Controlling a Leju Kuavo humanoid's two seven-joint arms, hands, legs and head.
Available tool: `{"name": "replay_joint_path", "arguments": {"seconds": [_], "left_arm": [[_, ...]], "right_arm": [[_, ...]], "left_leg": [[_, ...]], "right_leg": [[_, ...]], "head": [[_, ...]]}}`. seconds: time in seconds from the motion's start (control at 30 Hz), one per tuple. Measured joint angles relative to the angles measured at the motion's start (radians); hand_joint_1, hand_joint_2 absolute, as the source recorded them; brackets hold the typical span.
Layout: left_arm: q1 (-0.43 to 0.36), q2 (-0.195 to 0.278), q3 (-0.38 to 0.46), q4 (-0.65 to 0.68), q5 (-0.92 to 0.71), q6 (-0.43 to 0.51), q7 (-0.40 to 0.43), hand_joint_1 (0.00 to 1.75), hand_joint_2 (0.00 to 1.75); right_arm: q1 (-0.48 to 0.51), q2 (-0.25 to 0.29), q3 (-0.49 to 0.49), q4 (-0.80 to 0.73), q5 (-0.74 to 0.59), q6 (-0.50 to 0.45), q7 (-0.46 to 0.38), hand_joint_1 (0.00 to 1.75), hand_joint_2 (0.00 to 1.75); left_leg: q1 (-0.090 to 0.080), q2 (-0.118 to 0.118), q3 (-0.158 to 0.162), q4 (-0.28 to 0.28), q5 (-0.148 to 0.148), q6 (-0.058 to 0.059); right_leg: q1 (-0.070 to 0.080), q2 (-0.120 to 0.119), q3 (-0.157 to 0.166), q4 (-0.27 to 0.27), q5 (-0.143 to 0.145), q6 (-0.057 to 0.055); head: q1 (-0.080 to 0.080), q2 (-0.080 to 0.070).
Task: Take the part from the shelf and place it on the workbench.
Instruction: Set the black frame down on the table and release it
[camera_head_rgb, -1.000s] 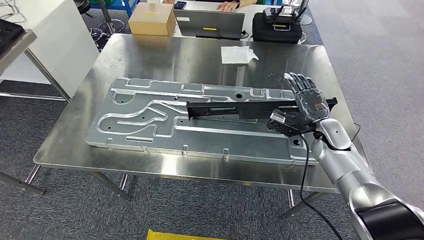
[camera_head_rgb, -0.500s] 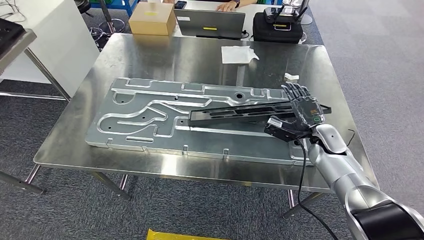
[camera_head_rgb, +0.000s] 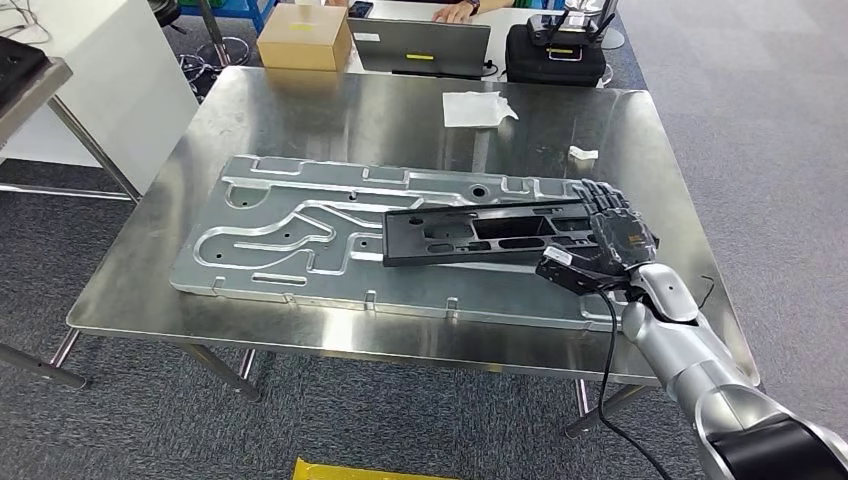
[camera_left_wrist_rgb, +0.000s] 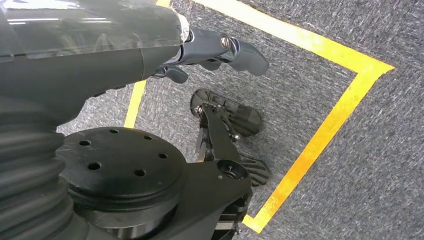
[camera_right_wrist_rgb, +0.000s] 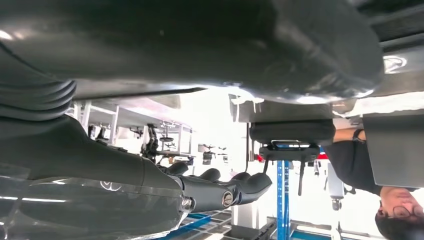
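Observation:
The part is a long black frame (camera_head_rgb: 470, 232) with cut-outs, lying almost flat across the big grey metal plate (camera_head_rgb: 290, 250) on the steel workbench (camera_head_rgb: 350, 120). My right hand (camera_head_rgb: 610, 235) is open over its right end, dark fingers laid over the top and thumb at the near side. In the right wrist view the fingers (camera_right_wrist_rgb: 220, 192) stretch out straight beneath a dark glossy surface. My left hand (camera_left_wrist_rgb: 215, 50) hangs over the carpet beside my body, fingers loose with nothing in them.
At the bench's far edge are a cardboard box (camera_head_rgb: 304, 40), a laptop (camera_head_rgb: 425, 48) and a black case (camera_head_rgb: 555, 55). A white cloth (camera_head_rgb: 478, 108) and a small white scrap (camera_head_rgb: 582, 154) lie on the bench. A person (camera_right_wrist_rgb: 370, 165) sits behind the bench.
The black part has tipped from standing on its edge to lying nearly flat on the plate. My right hand has come down and nearer with it, fingers folding from upright over its end.

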Motion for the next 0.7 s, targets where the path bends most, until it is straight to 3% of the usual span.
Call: {"name": "replay_joint_path", "arguments": {"seconds": [0.43,0.63,0.7], "left_arm": [[0.002,0.0,0.0,0.0,0.0,0.013,0.008,0.0,1.75],[0.002,0.001,0.004,0.0,0.023,0.02,-0.013,0.0,1.75],[0.001,0.001,0.007,0.0,0.029,0.02,-0.017,0.0,0.87]], "right_arm": [[0.041,-0.038,-0.001,-0.063,-0.008,-0.002,0.017,0.0,0.0],[0.041,-0.062,-0.049,-0.157,-0.136,0.065,-0.042,0.0,0.0],[0.032,-0.063,-0.066,-0.18,-0.159,0.08,-0.051,0.0,0.0]], "left_leg": [[0.0,0.0,0.0,0.0,0.0,0.0],[0.0,0.0,0.0,0.0,0.0,0.0],[0.0,0.0,0.0,0.0,0.0,0.0]], "right_leg": [[0.0,0.0,0.0,0.0,0.0,0.0],[-0.001,0.0,0.0,0.0,0.0,0.0],[-0.001,0.0,0.0,0.0,0.0,0.0]], "head": [[0.0,0.0],[0.0,0.0],[0.0,0.0]]}}
